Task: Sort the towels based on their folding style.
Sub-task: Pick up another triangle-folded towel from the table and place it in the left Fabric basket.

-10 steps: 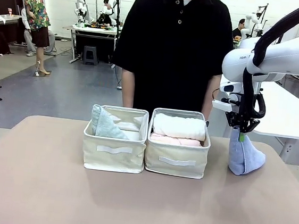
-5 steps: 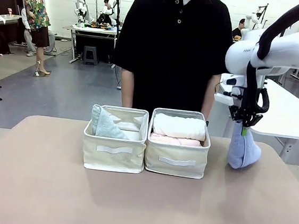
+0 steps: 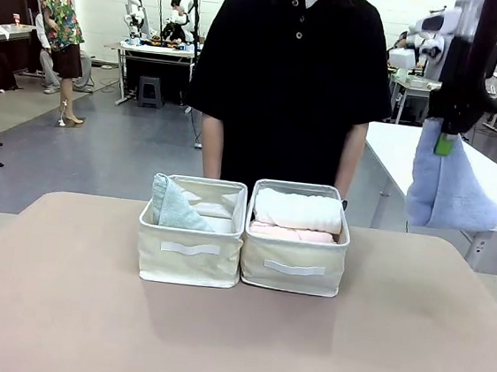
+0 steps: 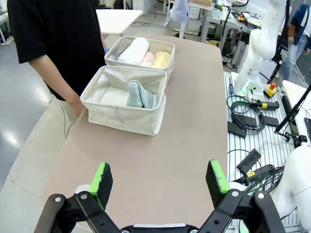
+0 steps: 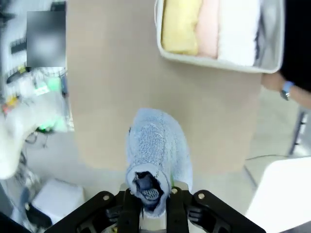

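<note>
My right gripper is shut on the tip of a light blue cone-folded towel, which hangs high in the air at the right, well above the table. Looking down the right wrist, the same blue towel dangles from the pinched fingers above the table's end. The left basket holds a pale teal folded towel. White and pink rolled towels lie in the right basket, with a yellow roll beside them. My left gripper hovers open over bare table.
A person in a black shirt stands at the far edge behind the baskets, hands down near them. Cables and a robot base sit beside the table in the left wrist view. A white table stands at back right.
The right arm has lifted the blue towel off the table surface, rising high and slightly to the right. The baskets, the person and the left gripper stay as they were.
</note>
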`<act>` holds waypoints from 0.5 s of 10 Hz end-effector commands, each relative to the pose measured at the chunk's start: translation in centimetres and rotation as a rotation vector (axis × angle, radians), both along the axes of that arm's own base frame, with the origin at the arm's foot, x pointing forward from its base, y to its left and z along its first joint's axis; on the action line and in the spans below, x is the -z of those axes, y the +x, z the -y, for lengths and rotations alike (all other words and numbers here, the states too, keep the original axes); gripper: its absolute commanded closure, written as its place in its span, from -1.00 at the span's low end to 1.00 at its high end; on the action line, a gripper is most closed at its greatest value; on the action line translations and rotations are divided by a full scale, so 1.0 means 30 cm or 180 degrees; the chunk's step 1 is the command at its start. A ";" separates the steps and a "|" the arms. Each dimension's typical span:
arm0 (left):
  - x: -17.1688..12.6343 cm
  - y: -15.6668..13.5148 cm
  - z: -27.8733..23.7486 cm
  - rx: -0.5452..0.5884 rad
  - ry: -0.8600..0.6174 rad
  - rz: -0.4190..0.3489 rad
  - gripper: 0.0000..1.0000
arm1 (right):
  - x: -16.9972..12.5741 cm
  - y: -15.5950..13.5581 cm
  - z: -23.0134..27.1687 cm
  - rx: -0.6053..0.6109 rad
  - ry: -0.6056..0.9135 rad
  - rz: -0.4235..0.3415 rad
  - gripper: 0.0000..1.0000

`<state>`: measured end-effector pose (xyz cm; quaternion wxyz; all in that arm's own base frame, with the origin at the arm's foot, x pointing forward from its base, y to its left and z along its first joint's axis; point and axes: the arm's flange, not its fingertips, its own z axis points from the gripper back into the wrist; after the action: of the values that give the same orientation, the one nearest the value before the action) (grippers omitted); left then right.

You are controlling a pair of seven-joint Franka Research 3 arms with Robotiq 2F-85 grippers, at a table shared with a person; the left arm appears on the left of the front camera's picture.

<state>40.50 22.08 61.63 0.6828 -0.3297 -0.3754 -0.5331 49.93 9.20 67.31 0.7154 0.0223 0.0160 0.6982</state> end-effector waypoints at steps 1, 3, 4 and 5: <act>0.003 -0.009 0.008 -0.0040 0.0026 0.0006 -1.00 | 0.050 0.071 -0.020 0.0340 0.0319 -0.0085 0.72; 0.003 -0.009 0.008 -0.0040 0.0026 0.0006 -1.00 | 0.003 0.010 -0.012 0.0200 0.0126 -0.0055 0.72; 0.003 -0.009 0.008 -0.0040 0.0026 0.0006 -1.00 | 0.003 0.010 -0.012 0.0200 0.0126 -0.0055 0.72; 0.003 -0.009 0.008 -0.0040 0.0026 0.0006 -1.00 | 0.003 0.010 -0.012 0.0200 0.0126 -0.0055 0.72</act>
<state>40.50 22.08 61.64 0.6827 -0.3296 -0.3754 -0.5332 50.70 9.59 66.61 0.7419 0.0575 0.0046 0.6680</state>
